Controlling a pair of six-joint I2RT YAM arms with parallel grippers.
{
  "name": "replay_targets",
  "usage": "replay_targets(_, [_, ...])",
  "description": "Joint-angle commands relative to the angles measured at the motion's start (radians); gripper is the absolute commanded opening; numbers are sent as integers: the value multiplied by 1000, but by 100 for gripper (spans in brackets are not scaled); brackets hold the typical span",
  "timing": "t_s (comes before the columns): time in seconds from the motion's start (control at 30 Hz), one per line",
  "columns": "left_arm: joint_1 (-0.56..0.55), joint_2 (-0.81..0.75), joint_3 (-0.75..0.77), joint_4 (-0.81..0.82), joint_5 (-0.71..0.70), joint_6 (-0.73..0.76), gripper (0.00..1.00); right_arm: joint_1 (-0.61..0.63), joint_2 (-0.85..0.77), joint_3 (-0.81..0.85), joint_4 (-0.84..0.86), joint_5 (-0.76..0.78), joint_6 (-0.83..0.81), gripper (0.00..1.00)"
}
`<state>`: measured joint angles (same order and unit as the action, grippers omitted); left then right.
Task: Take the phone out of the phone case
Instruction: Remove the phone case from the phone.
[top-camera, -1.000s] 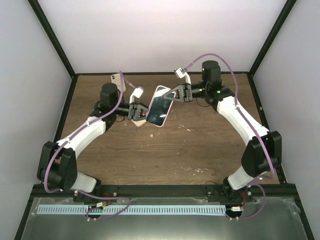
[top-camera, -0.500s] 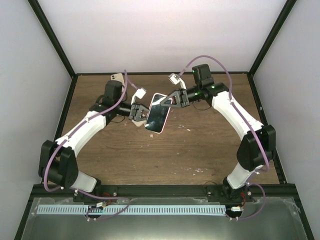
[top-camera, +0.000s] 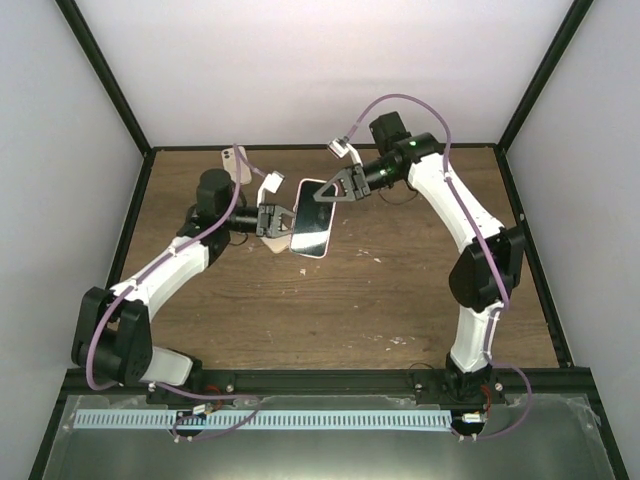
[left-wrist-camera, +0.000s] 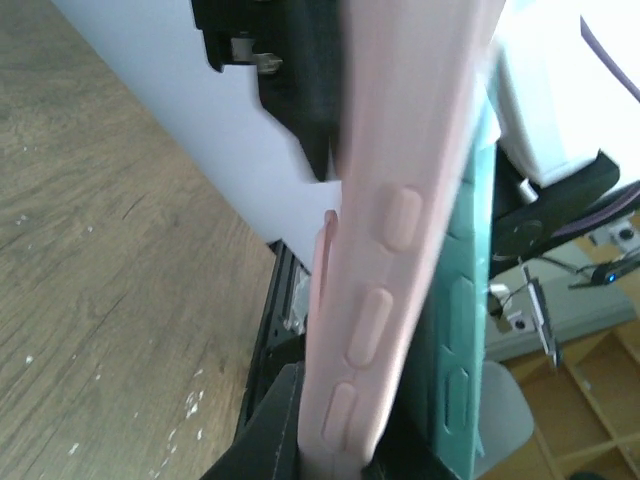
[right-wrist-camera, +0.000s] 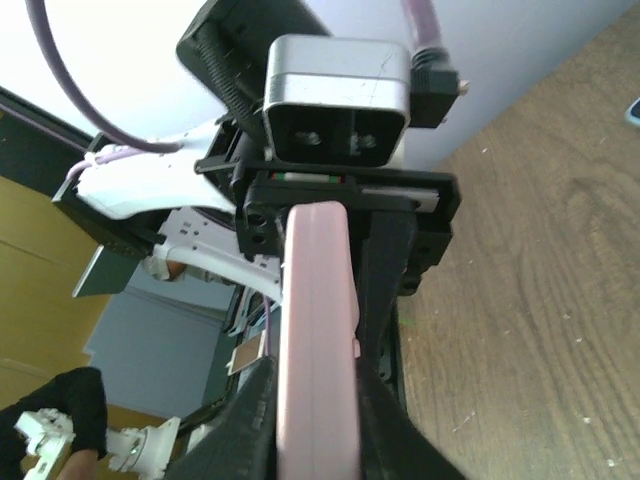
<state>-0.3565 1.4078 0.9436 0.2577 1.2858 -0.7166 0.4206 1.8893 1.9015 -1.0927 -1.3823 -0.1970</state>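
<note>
Holding the phone (top-camera: 313, 224) in the air, both arms meet over the far middle of the table (top-camera: 400, 290). The phone sits in its pink phone case (right-wrist-camera: 315, 330), screen up and tilted, clear of the wood.

Left gripper (top-camera: 283, 222): pinches the case's left long edge. In its wrist view the dark fingers (left-wrist-camera: 268, 432) press on the pink rim, near the side buttons.

Right gripper (top-camera: 320, 194): pinches the far short end, fingers (right-wrist-camera: 250, 425) tight on either side of the pink edge.

Judgement: grips on two different edges let one arm brace the case while the other peels the rim away.

A teal strip (left-wrist-camera: 455, 330) runs just beside the pink edge. Cannot tell whether it is the phone's own side showing. The phone looks not yet out.
</note>
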Motion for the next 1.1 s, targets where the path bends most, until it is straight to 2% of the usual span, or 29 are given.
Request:
replay_targets(0.0, [-27, -7, 1, 203, -115, -226, 0, 29, 25, 97, 32, 28, -44, 23])
replay_targets(0.2, [38, 9, -52, 277, -200, -353, 0, -66, -7, 118, 149, 130, 37, 55])
replay_targets(0.33, [77, 24, -61, 256, -271, -404, 0, -78, -80, 55, 261, 273, 65, 65])
replay_targets(0.43, [94, 43, -17, 135, -315, -408, 0, -75, -165, -48, 404, 436, 98, 74])
replay_targets(0.53, [109, 63, 95, -161, -433, -374, 0, -56, -247, -129, 513, 640, 112, 81])
replay_targets(0.6, [115, 73, 154, -281, -506, -365, 0, -23, -296, -174, 569, 803, 102, 82])
replay_targets(0.73, [118, 76, 188, -337, -596, -420, 0, 80, -328, -218, 626, 1057, 30, 80])
replay_targets(0.87, [117, 88, 228, -391, -659, -440, 0, 190, -323, -250, 667, 1232, -28, 78])
replay_targets(1.07, [116, 93, 247, -401, -678, -461, 0, 358, -256, -271, 715, 1446, -127, 72])
